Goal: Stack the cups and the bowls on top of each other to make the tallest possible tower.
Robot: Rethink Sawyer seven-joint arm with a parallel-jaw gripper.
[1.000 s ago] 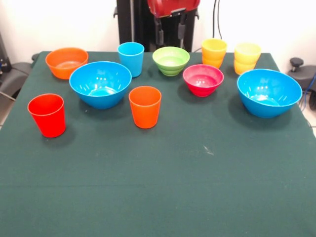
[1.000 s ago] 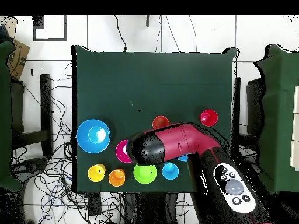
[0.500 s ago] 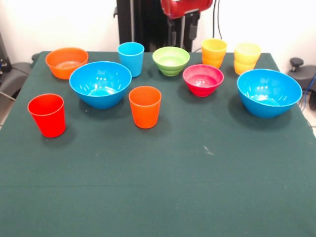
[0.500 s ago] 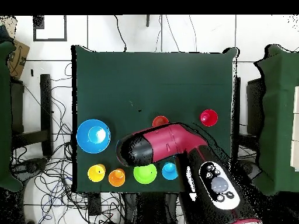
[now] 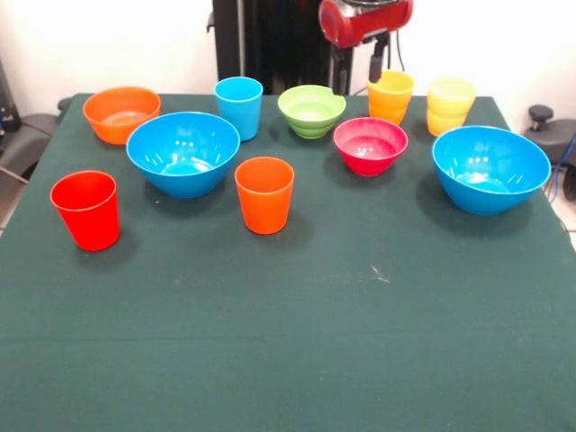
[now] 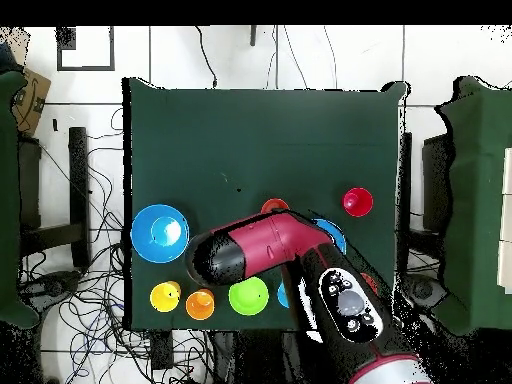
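End effector (image 5: 357, 67), fingers apart and empty, hangs high over the pink bowl; no writing legible

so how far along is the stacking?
Barely started. Done: no tower; every cup and bowl sits singly on the table, unless the yellow cups are already nested. In hand: nothing; the tool hangs open above the pink bowl. Left: all the stacking.

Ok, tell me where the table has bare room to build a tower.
The whole near half of the green table, in front of the red cup and orange cup, is bare. The far half is crowded with cups and bowls.
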